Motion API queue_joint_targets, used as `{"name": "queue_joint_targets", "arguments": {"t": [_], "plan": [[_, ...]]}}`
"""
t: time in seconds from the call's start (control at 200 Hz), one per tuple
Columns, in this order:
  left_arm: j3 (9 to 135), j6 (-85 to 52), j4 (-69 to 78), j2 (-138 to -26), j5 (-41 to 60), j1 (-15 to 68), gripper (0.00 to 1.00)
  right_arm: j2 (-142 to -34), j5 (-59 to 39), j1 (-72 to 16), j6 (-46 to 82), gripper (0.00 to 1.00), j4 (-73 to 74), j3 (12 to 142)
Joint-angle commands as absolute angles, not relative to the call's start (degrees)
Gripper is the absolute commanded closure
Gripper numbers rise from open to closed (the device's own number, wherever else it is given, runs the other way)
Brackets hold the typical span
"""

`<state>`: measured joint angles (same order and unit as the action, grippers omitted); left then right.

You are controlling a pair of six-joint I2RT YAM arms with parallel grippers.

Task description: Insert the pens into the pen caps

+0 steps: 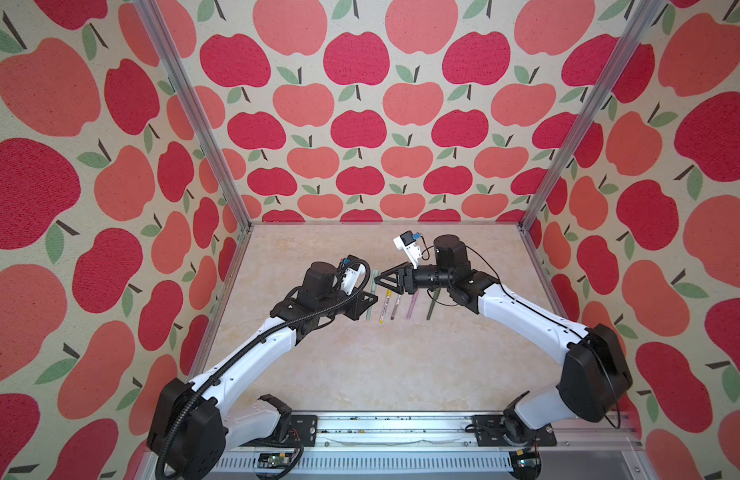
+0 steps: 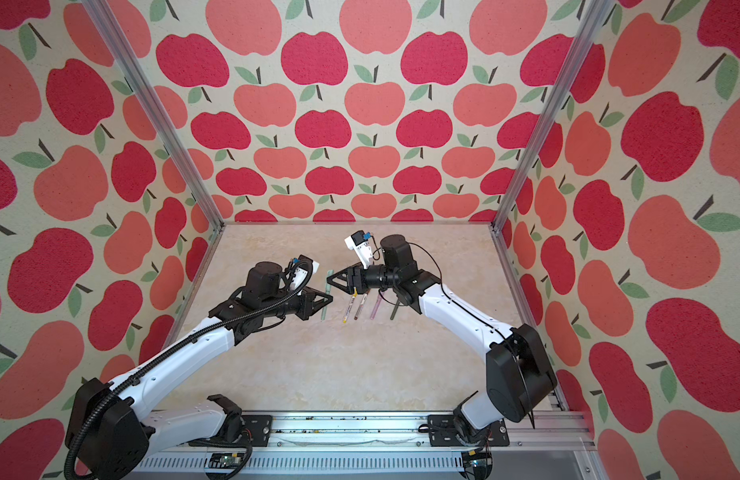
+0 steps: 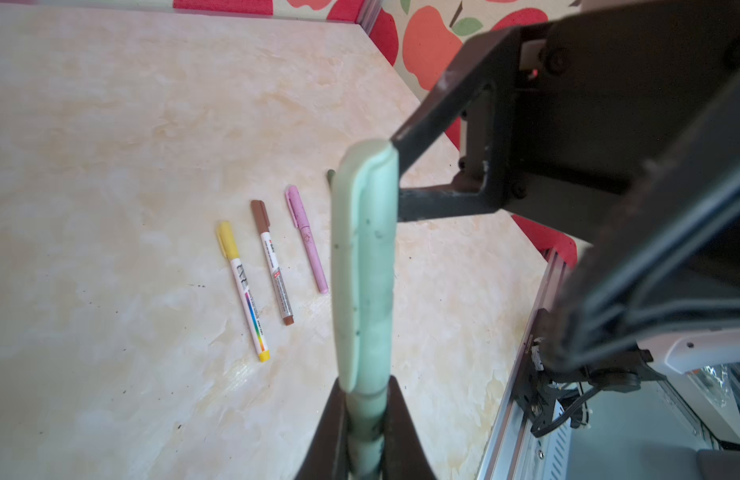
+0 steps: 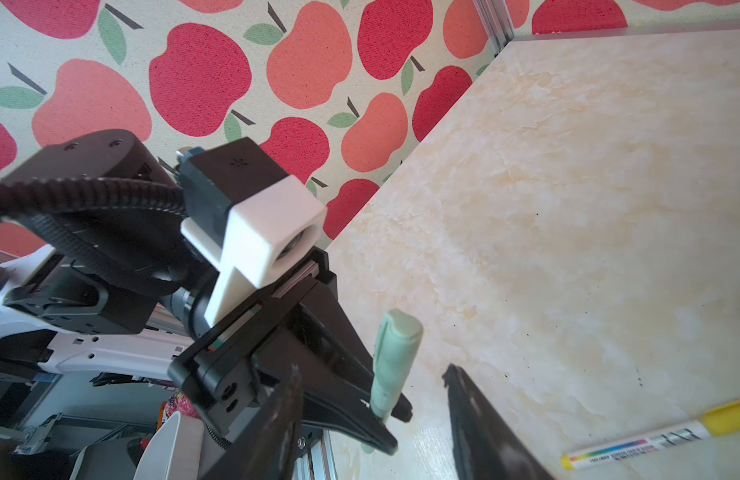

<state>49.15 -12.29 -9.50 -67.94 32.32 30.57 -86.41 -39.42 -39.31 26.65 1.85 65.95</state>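
Note:
My left gripper [image 3: 366, 415] is shut on the barrel of a pale sage green pen [image 3: 366, 270] whose light green cap [image 4: 397, 332] sits on its end. It holds the pen just above the table in both top views [image 1: 373, 297] [image 2: 327, 295]. My right gripper [image 4: 372, 370] is open, its two fingers standing either side of the capped end without touching it. Its fingers [image 3: 443, 124] reach the cap's tip in the left wrist view. On the table lie a yellow-capped white pen [image 3: 243, 291], a brown-capped white pen [image 3: 274, 266] and a capped pink pen [image 3: 308, 241]. A dark green pen [image 1: 432, 305] is partly hidden under the right arm.
Apple-patterned walls [image 1: 360, 124] with aluminium corner posts [image 1: 542, 199] close in the marble-look table [image 1: 380, 365] on three sides. A metal rail [image 1: 393, 428] carrying both arm bases runs along the front edge.

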Motion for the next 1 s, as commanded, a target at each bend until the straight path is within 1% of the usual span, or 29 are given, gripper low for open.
{"name": "queue_joint_targets", "arguments": {"t": [0.0,0.145,0.23,0.365,0.61,0.785,0.996], "plan": [[51.00,-7.37,-13.34,-67.63,34.37,31.76,1.00,-85.87,-37.57,-39.02,22.40,0.42,-3.40,69.01],[50.47,-6.08,-13.54,-66.76,34.15,32.56,1.00,-86.34,-37.50,-38.98,22.21,0.42,-4.33,69.66],[50.19,-5.80,-13.12,-66.40,33.77,32.73,1.00,-86.65,-38.09,-38.95,22.85,0.45,-3.96,69.75],[50.09,-5.87,-12.07,-66.44,32.97,32.81,1.00,-87.46,-39.36,-39.03,23.97,0.53,-3.17,69.78],[49.83,-7.07,-9.18,-67.16,30.99,32.98,1.00,-88.29,-40.76,-39.20,25.19,0.72,-2.11,69.26],[49.31,-8.41,-5.49,-66.51,26.64,32.94,1.00,-88.91,-41.31,-39.29,25.40,0.85,-2.02,69.09],[49.29,-6.69,0.67,-66.40,22.86,32.79,1.00,-90.02,-41.57,-39.46,25.84,0.89,-1.80,68.09]]}}
